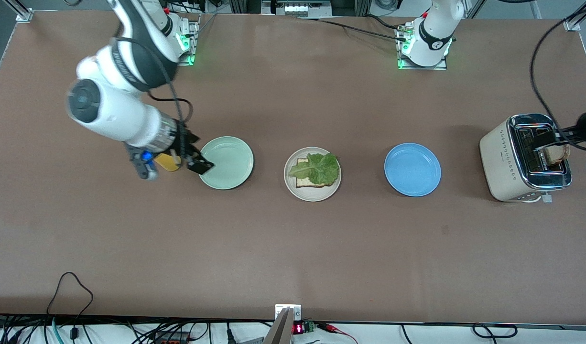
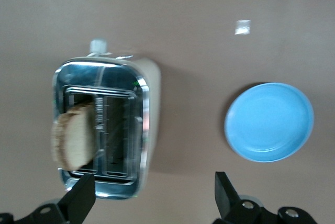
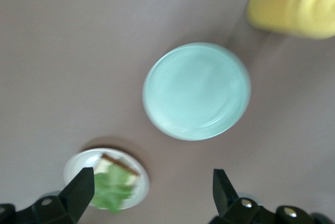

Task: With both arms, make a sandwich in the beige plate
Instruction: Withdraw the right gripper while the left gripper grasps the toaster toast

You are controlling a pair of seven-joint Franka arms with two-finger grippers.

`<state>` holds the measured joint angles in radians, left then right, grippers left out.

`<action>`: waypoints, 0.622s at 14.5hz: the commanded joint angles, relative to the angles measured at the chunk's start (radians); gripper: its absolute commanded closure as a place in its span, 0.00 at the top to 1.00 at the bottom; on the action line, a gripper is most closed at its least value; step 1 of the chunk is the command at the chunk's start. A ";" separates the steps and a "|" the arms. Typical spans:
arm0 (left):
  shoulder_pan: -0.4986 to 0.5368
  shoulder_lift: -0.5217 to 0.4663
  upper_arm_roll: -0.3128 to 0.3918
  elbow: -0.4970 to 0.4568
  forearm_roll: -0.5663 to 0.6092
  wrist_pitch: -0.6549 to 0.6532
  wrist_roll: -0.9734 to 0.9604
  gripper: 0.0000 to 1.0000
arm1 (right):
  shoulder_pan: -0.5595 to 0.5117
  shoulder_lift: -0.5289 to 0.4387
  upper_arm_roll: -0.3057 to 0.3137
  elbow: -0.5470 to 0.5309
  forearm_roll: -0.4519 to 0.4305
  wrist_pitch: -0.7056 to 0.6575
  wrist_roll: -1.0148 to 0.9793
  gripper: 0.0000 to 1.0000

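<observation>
The beige plate (image 1: 289, 179) sits mid-table, holding one bread slice (image 1: 306, 182) with a green lettuce leaf (image 1: 319, 168) on top. The right wrist view shows the plate (image 3: 137, 187) too. A second toasted slice (image 1: 557, 154) stands in the slot of the toaster (image 1: 501, 162) at the left arm's end. My left gripper (image 1: 548, 143) hangs over the toaster, open and empty; in its wrist view the slice (image 2: 73, 137) lies off to one side of the gap (image 2: 153, 198). My right gripper (image 1: 197, 153) hovers open and empty by the mint green plate's edge, (image 3: 152, 192).
A mint green plate (image 1: 231, 165) lies toward the right arm's end, with a yellow bottle (image 1: 168, 162) beside it under the right wrist. A blue plate (image 1: 412, 169) lies between the beige plate and the toaster. Bare brown table (image 1: 293, 253) stretches nearer the camera.
</observation>
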<state>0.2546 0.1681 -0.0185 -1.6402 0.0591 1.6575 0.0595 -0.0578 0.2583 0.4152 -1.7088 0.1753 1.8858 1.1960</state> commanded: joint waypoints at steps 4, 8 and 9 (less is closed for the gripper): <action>0.118 0.181 -0.006 0.132 0.018 -0.019 0.086 1.00 | -0.168 -0.143 -0.050 -0.045 0.004 -0.195 -0.439 1.00; 0.189 0.226 -0.006 0.131 -0.039 -0.021 0.200 1.00 | -0.166 -0.194 -0.216 -0.032 -0.049 -0.315 -0.796 1.00; 0.212 0.234 -0.008 0.131 -0.044 -0.019 0.212 1.00 | -0.166 -0.214 -0.231 -0.031 -0.095 -0.332 -0.855 1.00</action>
<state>0.4286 0.3789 -0.0145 -1.5494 0.0428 1.6658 0.2192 -0.2246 0.0965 0.2108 -1.7220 0.1350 1.5919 0.4585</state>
